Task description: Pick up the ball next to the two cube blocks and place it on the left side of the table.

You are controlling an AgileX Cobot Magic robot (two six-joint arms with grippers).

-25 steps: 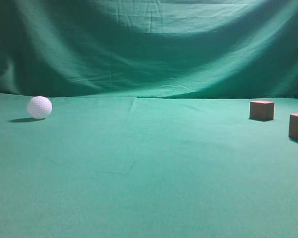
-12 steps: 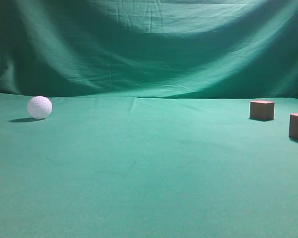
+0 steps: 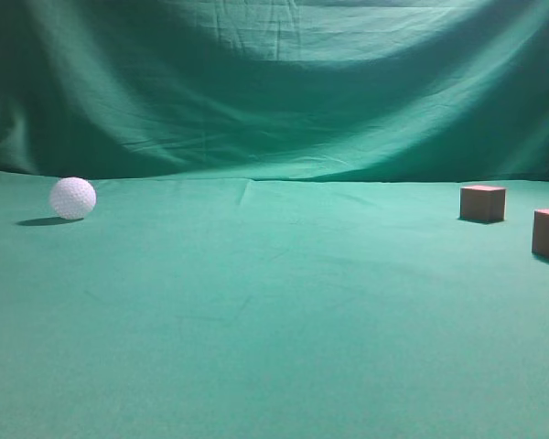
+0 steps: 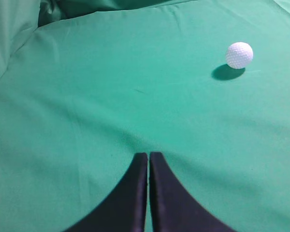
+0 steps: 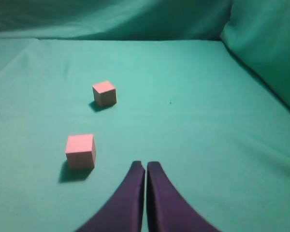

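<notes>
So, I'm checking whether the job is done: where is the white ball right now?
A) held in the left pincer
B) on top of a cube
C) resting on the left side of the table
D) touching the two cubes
C: the ball rests alone on the cloth at the table's left, far from both cubes, untouched by any pincer.

The dimpled white ball (image 3: 72, 198) sits on the green table (image 3: 274, 320) way out at 9 o'clock. The two reddish-brown cubes (image 3: 483, 203) sit upright at 3 o'clock, near each other but not touching.
</notes>
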